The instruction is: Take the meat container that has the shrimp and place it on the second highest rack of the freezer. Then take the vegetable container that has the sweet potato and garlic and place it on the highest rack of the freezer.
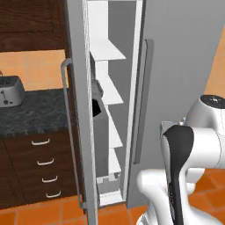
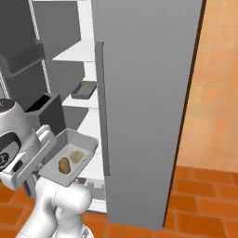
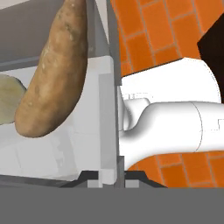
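vegetable tray in my pincer, freezer open

on my left base view i see a toaster (image 1: 10, 90) on the dark table (image 1: 35, 112), with drawers (image 1: 44, 167) below it. just right of that the freezer (image 1: 176, 66) stands with its door swung open and white shelves stacked inside.

on the right base view, a small dark container (image 2: 83, 89) with a little orange piece, which i take for the shrimp, lies on the second shelf from the top (image 2: 86, 101). the top shelf (image 2: 76, 51) above it is bare. lower and nearer to me, the grey vegetable container (image 2: 69, 157) hangs in the air in front of the open freezer, touching no shelf, with the sweet potato (image 2: 63, 165) and a pale garlic (image 2: 77, 155) lying in it.

on the hand view my pincer (image 3: 107, 175) is nearly closed, pinching the container's thin wall between its tips. the sweet potato lies just left of that wall.
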